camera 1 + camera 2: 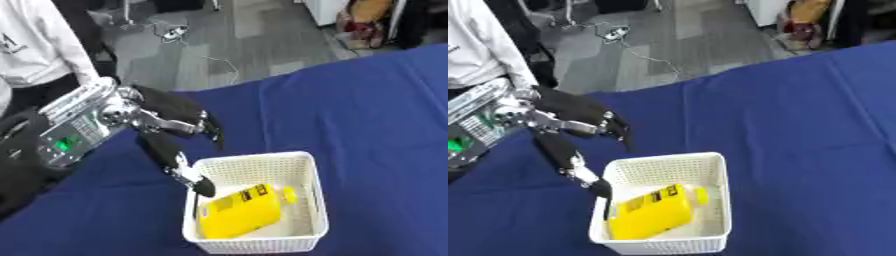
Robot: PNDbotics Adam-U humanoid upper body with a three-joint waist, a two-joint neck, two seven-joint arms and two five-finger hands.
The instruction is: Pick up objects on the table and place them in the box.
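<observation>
- The tabletop (367, 115) is covered with a dark blue cloth and lies askew, its far edge running from the lower left up to the upper right.
- A white perforated basket (311, 200) serves as the box; it sits on the cloth toward the near edge, a little left of centre.
- A yellow bottle (238, 214) lies on its side inside the basket, its yellow cap pointing toward the far right corner and a label with dark print facing up. It fills most of the basket floor.
- The left hand (166, 122) comes in from the left side, black with silver joints, and hovers over the cloth just beside the basket's far left corner.
- That hand is released: its fingers are spread and grasp nothing. One long finger (188, 175) reaches down so that its dark tip shows over the basket's left rim, close to the bottle; whether it touches the bottle is unclear.
- The right hand shows in neither view.
</observation>
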